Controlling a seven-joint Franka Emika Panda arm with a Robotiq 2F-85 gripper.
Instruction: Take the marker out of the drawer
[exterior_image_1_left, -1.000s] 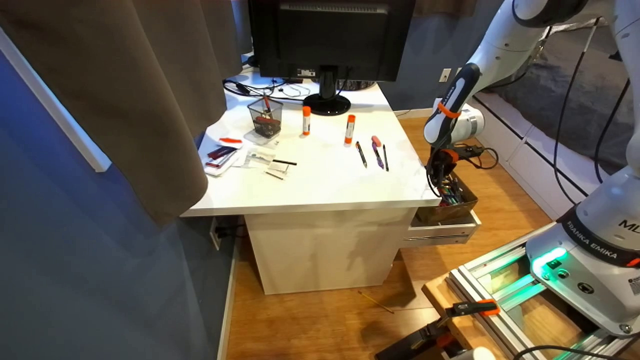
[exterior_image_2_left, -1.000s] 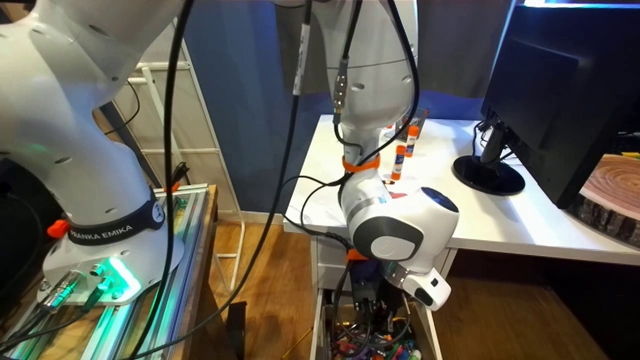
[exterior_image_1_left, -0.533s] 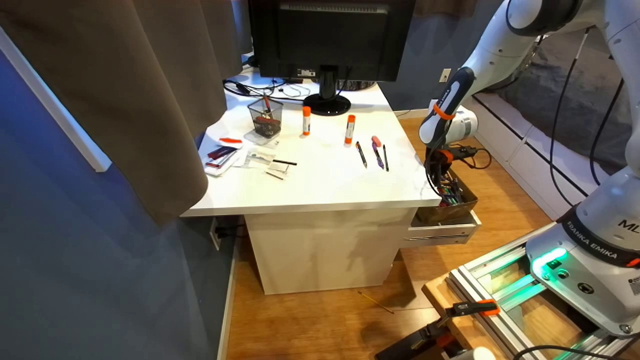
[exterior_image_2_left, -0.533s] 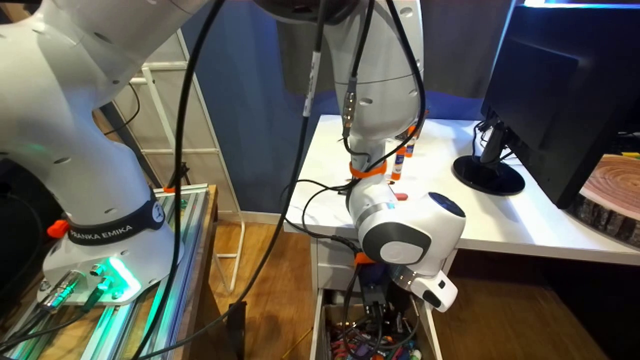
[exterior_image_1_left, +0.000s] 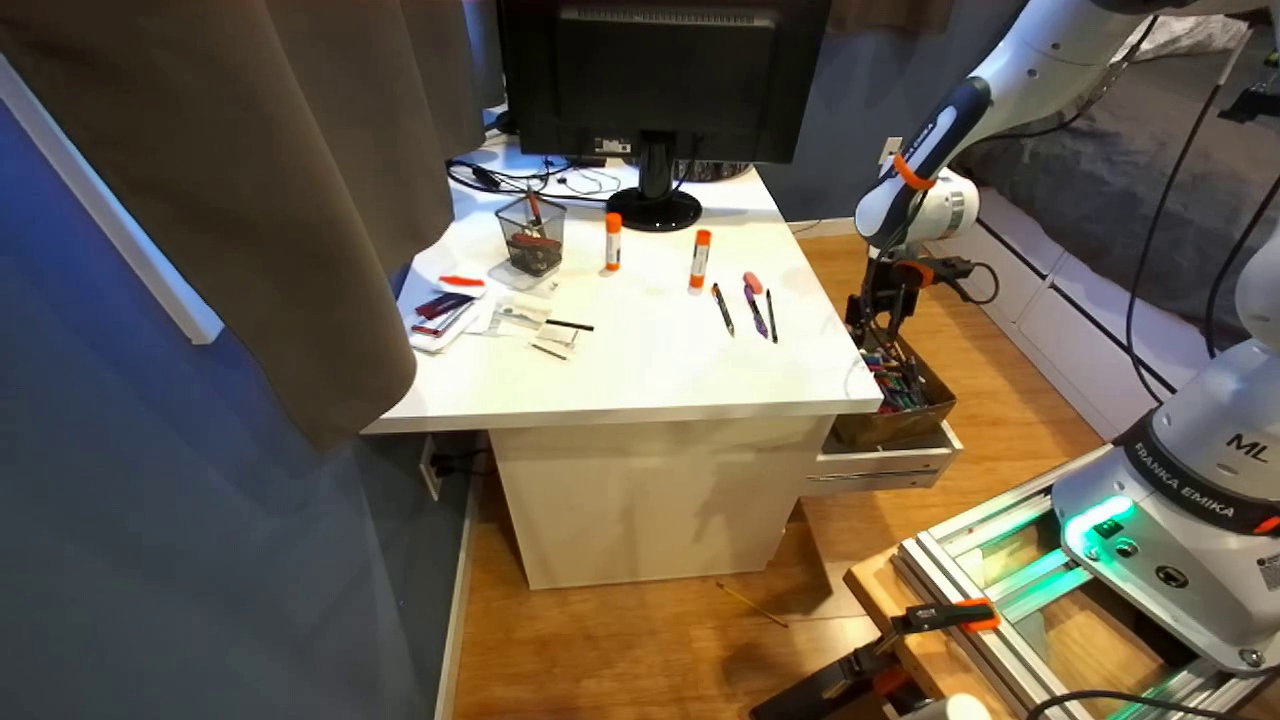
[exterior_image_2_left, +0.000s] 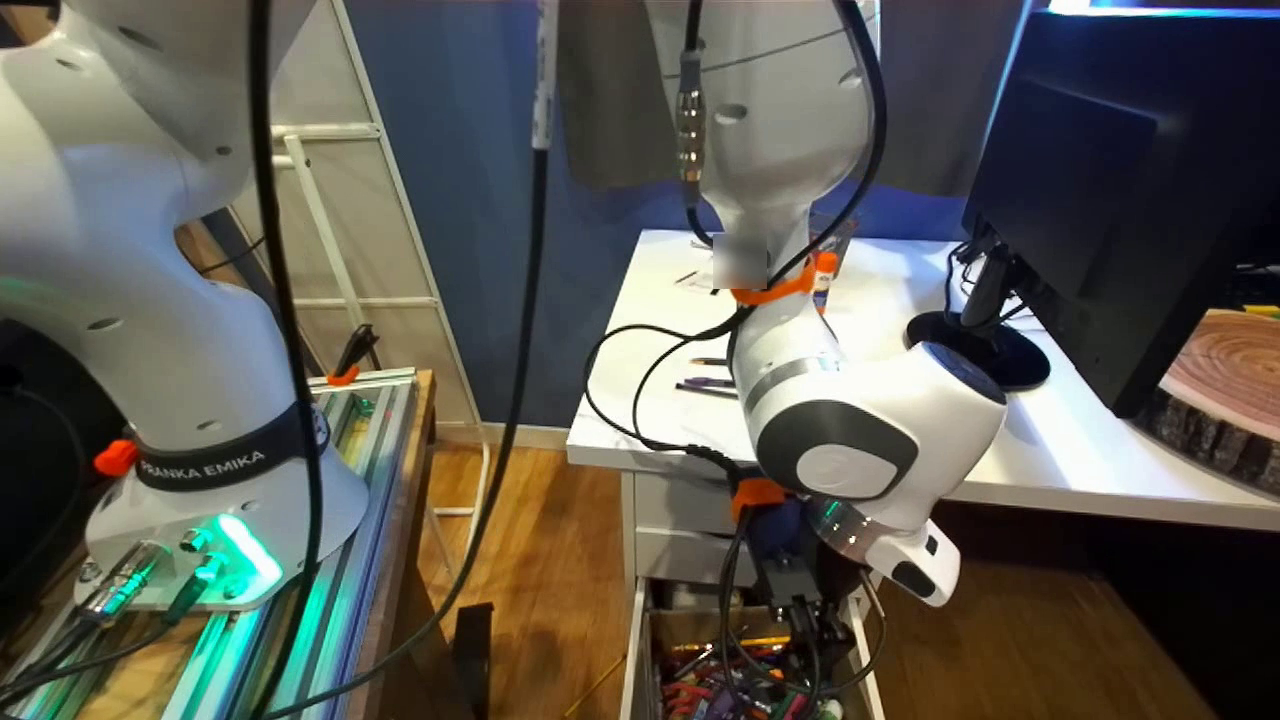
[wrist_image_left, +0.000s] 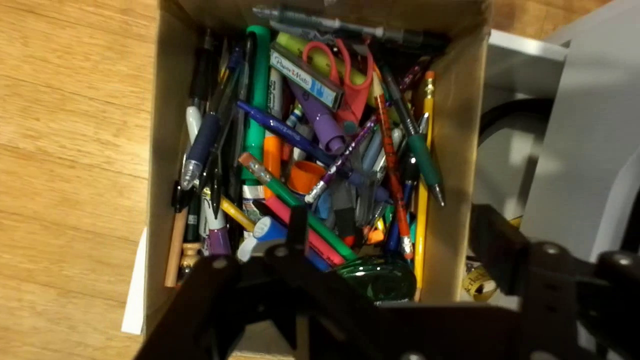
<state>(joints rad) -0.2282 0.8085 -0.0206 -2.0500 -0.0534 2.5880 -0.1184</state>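
Note:
The white drawer (exterior_image_1_left: 880, 470) is pulled out below the desk and holds a cardboard box (wrist_image_left: 455, 165). Pens, pencils and several markers fill the box, among them a green marker (wrist_image_left: 257, 90) and a purple marker (wrist_image_left: 320, 117); which one is meant I cannot tell. A white marker with a purple cap (wrist_image_left: 218, 240) lies by the left wall. My gripper (wrist_image_left: 392, 227) hangs open over the box, nothing visible between its fingers. In the wrist view one finger covers part of the contents, while the opposite one is past the right wall. An exterior view shows the gripper (exterior_image_2_left: 815, 640) above the drawer.
Pink-handled scissors (wrist_image_left: 352, 90) and a green glassy item (wrist_image_left: 380, 277) also lie in the box. A yellow tape (wrist_image_left: 481, 285) sits beside it. The white desktop (exterior_image_1_left: 640, 370) with glue sticks, pens and a monitor (exterior_image_1_left: 660, 80) overhangs the drawer's side. Cables loop around the wrist.
The hand has risen and shifted toward the desk-monitor side in an exterior view. The gripper's jaws have spread apart. More of the box's contents now show beneath it.

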